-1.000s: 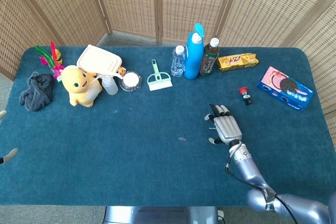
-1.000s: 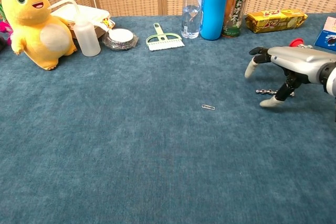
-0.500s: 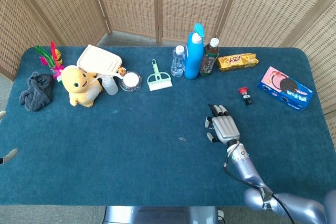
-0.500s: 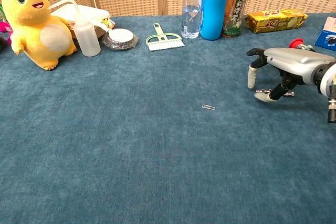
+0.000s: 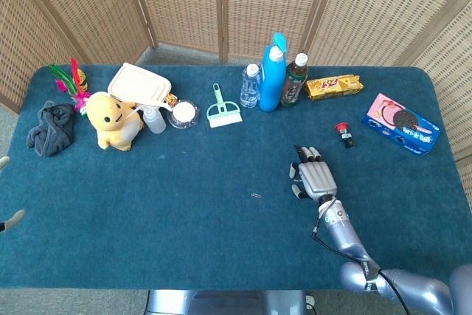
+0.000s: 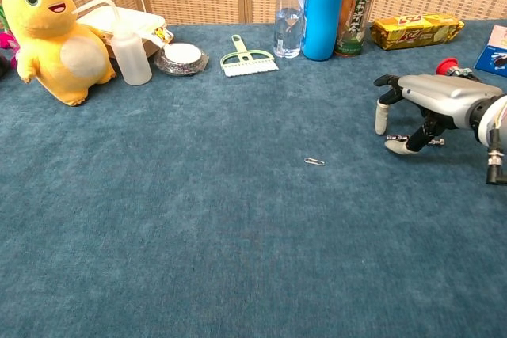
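My right hand (image 5: 313, 176) (image 6: 421, 102) hovers palm down just above the blue table cloth (image 5: 184, 212), right of centre. Its fingers (image 6: 381, 115) bend down toward the cloth and the thumb lies low beneath the palm; nothing is in it. A small paperclip (image 5: 256, 195) (image 6: 314, 161) lies apart to its left. A red-capped small object (image 5: 343, 132) (image 6: 449, 65) lies just beyond the hand. Of my left hand (image 5: 9, 217) only pale fingertips show at the far left edge of the head view.
Along the back stand a water bottle (image 5: 251, 85), a blue bottle (image 5: 273, 71), a tea bottle (image 5: 295, 79), a yellow snack packet (image 5: 334, 86) and a green brush (image 5: 221, 108). A cookie box (image 5: 402, 123) lies right. A yellow plush (image 5: 112, 119), squeeze bottle (image 5: 153, 119), tin (image 5: 183, 113) and grey cloth (image 5: 51, 129) sit left.
My right hand's fingers have bent further down and its thumb has drawn in under the palm; the hand has shifted slightly. Everything else is still.
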Robot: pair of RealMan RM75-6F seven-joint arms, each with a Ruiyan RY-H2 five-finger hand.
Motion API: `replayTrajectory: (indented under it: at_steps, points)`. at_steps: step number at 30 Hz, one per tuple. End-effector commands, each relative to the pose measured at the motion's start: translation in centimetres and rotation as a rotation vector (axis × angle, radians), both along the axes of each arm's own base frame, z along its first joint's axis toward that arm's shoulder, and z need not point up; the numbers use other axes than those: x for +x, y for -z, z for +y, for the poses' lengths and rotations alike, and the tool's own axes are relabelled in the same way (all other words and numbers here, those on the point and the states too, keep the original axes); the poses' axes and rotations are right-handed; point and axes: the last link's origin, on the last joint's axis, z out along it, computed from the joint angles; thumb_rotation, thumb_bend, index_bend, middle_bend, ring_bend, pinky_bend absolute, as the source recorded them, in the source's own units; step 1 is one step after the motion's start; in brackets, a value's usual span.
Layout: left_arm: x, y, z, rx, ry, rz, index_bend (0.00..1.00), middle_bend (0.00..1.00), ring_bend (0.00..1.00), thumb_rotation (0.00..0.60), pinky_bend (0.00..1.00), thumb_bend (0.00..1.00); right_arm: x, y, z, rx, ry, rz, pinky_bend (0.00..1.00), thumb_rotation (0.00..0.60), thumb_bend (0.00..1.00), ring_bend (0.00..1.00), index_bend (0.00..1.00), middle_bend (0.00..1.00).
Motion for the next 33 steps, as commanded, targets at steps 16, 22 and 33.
replayTrajectory:
  at_steps: [16, 22, 33]
  points:
    - [0.1, 0.1, -0.1, -0.011, 0.004, -0.002, 0.0, 0.0, 0.0, 0.6, 0.05, 0.36, -0.6, 0.2, -0.1, -0.002, 0.002, 0.012, 0.0, 0.6, 0.39, 0.0, 0.5, 0.0]
    - [0.1, 0.1, -0.1, -0.01, 0.003, -0.004, 0.0, 0.0, 0.0, 0.6, 0.05, 0.36, -0.8, 0.2, -0.1, -0.006, 0.001, 0.015, 0.0, 0.6, 0.39, 0.0, 0.5, 0.0]
    - [0.2, 0.2, -0.2, -0.018, 0.004, -0.004, 0.0, 0.0, 0.0, 0.6, 0.05, 0.36, -1.1, 0.1, -0.2, -0.004, 0.006, 0.022, 0.0, 0.6, 0.45, 0.0, 0.51, 0.0]
